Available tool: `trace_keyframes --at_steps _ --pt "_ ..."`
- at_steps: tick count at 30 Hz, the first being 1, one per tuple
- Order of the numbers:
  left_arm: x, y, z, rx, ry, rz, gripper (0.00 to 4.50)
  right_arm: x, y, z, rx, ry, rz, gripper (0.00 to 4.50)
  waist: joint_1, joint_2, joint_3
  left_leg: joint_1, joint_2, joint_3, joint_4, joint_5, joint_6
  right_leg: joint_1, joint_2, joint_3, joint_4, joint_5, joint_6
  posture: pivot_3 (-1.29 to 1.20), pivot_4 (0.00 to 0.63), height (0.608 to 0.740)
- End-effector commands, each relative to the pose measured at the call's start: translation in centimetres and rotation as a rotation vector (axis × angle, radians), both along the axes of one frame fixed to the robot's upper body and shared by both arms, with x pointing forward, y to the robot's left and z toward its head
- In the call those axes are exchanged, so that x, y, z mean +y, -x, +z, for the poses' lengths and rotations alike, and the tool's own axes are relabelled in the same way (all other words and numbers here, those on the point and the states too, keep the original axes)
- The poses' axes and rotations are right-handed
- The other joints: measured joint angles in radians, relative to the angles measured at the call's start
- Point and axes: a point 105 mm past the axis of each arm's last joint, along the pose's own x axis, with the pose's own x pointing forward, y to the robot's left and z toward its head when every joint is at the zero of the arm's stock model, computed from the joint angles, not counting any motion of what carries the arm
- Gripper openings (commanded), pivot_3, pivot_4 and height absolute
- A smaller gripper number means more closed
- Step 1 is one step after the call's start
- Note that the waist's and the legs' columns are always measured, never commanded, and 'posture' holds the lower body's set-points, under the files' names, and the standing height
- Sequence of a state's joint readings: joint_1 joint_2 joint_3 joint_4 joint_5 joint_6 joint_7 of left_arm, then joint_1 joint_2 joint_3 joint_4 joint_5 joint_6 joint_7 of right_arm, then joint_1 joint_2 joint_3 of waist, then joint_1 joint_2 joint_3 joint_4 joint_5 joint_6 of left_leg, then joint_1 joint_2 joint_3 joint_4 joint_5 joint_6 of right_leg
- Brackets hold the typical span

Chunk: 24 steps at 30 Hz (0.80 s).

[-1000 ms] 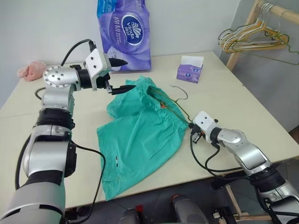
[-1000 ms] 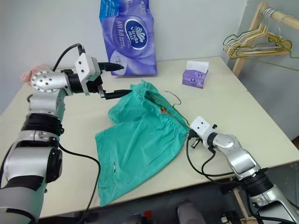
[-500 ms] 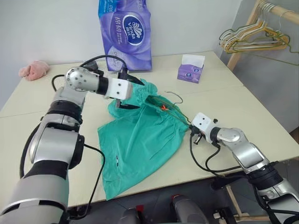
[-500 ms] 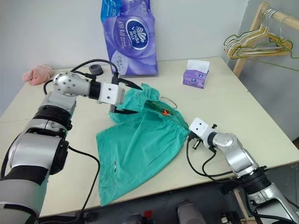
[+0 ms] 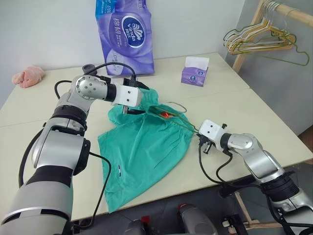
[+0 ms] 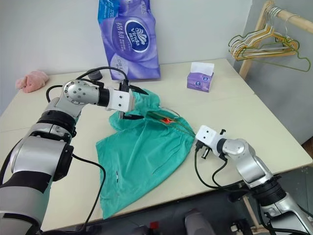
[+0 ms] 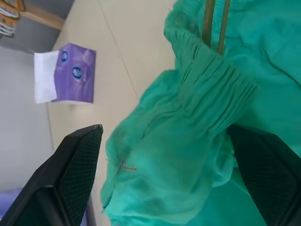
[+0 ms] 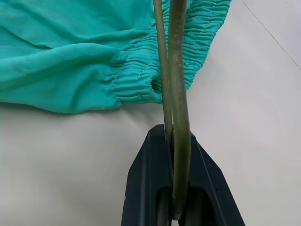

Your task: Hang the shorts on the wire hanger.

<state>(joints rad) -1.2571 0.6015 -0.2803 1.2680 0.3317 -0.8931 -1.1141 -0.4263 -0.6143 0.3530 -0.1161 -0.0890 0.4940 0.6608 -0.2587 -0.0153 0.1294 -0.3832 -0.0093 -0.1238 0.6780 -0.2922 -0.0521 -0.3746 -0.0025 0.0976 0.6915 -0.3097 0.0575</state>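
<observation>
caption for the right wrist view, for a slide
Right end effector shut on the olive-green wire hanger, whose wires run over the teal shorts' gathered waistband on the cream table.

The right gripper (image 8: pixel 175 160) has its two black fingers (image 8: pixel 146 188) pressed together around the bent end of the wire hanger (image 8: pixel 178 94), whose two thin olive-green strands run side by side away from the fingers. Further along, the strands pass over the gathered elastic waistband of the shorts (image 8: pixel 70 56), where the teal-green fabric bunches into fine ridges and a rounded edge of cloth lies on the pale table (image 8: pixel 254 84). The table is bare on both sides of the fingers, with a faint seam line crossing one corner.
</observation>
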Motion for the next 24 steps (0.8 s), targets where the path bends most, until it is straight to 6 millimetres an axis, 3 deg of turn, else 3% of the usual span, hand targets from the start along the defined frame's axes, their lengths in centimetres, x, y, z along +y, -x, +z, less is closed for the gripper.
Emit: trace_keyframes --at_steps 1,4,19,24 --pt "-0.7 -0.1 0.3 -0.025 -0.009 -0.022 4.49 0.3 -0.2 1.9 -0.057 -0.008 0.014 0.00 0.000 0.000 0.000 0.000 0.000 0.000 0.000 0.000 0.000 0.000 0.000 0.000 0.000 0.000 0.000 -0.27 0.079 0.740" --pt "-1.0 0.1 -0.3 -0.014 -0.021 -0.036 4.49 0.5 -0.3 2.2 -0.060 -0.010 0.015 0.00 -0.002 0.000 0.000 0.000 0.000 0.000 0.000 0.000 0.000 0.000 0.000 0.000 0.000 0.000 0.000 -0.27 0.080 0.740" --pt "-0.6 0.4 -2.5 0.030 -0.046 -0.023 0.02 0.9 -0.1 3.1 -0.073 -0.017 0.027 0.00 -0.009 0.000 0.000 0.000 0.000 0.000 0.000 0.000 0.000 0.000 0.000 0.000 0.001 0.000 0.000 -0.27 0.083 0.740" --pt "-0.6 0.5 -2.8 0.054 -0.024 -0.022 0.01 1.2 0.1 3.6 -0.082 -0.025 0.030 0.00 -0.011 0.000 0.000 0.000 0.000 0.000 0.000 0.000 0.000 0.000 0.000 0.000 0.001 0.000 0.000 -0.28 0.084 0.740"
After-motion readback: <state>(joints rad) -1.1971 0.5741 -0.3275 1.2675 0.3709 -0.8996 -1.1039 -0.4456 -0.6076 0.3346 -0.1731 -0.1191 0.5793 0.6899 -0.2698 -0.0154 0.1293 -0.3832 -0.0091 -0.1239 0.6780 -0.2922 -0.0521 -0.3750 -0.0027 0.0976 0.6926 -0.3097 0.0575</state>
